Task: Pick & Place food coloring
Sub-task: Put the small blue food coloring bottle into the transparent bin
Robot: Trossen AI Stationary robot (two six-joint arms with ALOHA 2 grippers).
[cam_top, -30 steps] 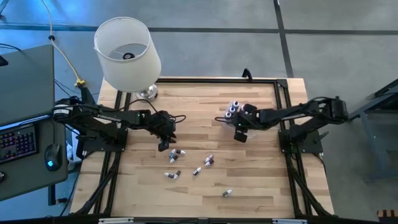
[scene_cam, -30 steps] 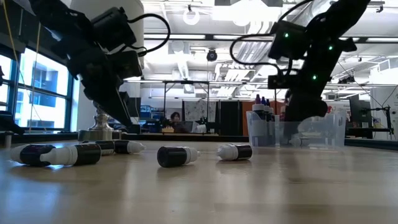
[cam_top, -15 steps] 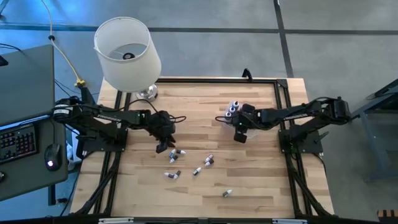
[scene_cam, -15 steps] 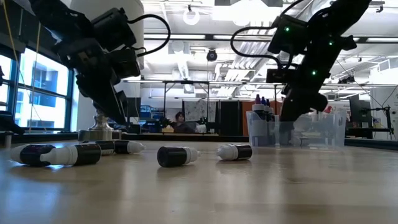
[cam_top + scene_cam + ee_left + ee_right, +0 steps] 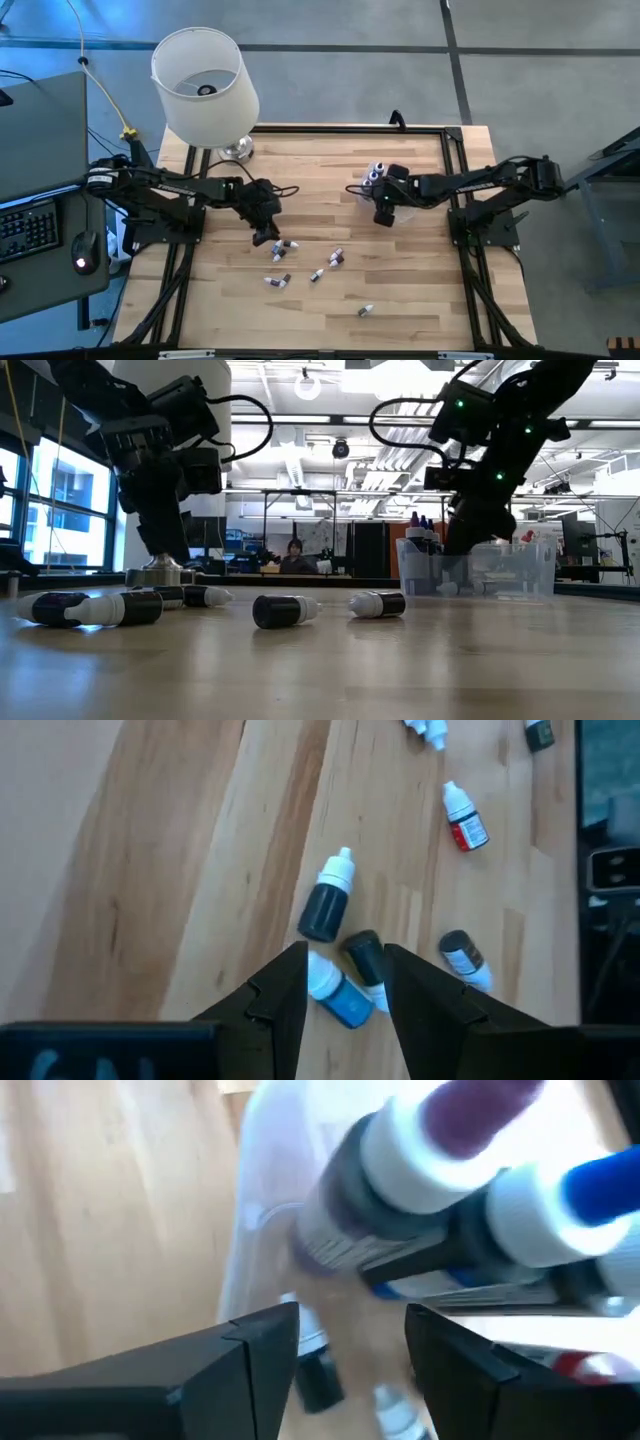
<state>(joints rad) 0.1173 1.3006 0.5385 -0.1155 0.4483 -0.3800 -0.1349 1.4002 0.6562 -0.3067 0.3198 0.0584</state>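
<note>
My left claw [image 5: 343,982] hangs spread over the loose bottles, its two fingers [image 5: 277,995] standing either side of a blue bottle [image 5: 338,997] and a dark one [image 5: 363,957] that lie touching on the table [image 5: 150,870]. I hold it open and pointed down so that one bottle can sit in the gap before I press in; because two lie between the fingers, I judge the grip needs care or both will be caught. Just beyond lies a dark bottle with a white cap [image 5: 327,900], another dark one [image 5: 462,958] beside it, and farther off a red one [image 5: 464,824].

My right claw [image 5: 352,1342] is also spread and holds nothing. It hovers at the clear tub [image 5: 362,190] near the table's far right, where several bottles [image 5: 375,173] stand upright with caps up; a purple-tipped bottle [image 5: 420,1160] and a blue-tipped one [image 5: 560,1200] fill its view. I judge it is there because the tub is the drop place.

From above, the food coloring [image 5: 285,245] left to move lies scattered on its side across the table's middle, one small bottle [image 5: 366,311] well apart toward the near edge. A lamp [image 5: 205,85] stands at the far left corner, clear of both arms.
</note>
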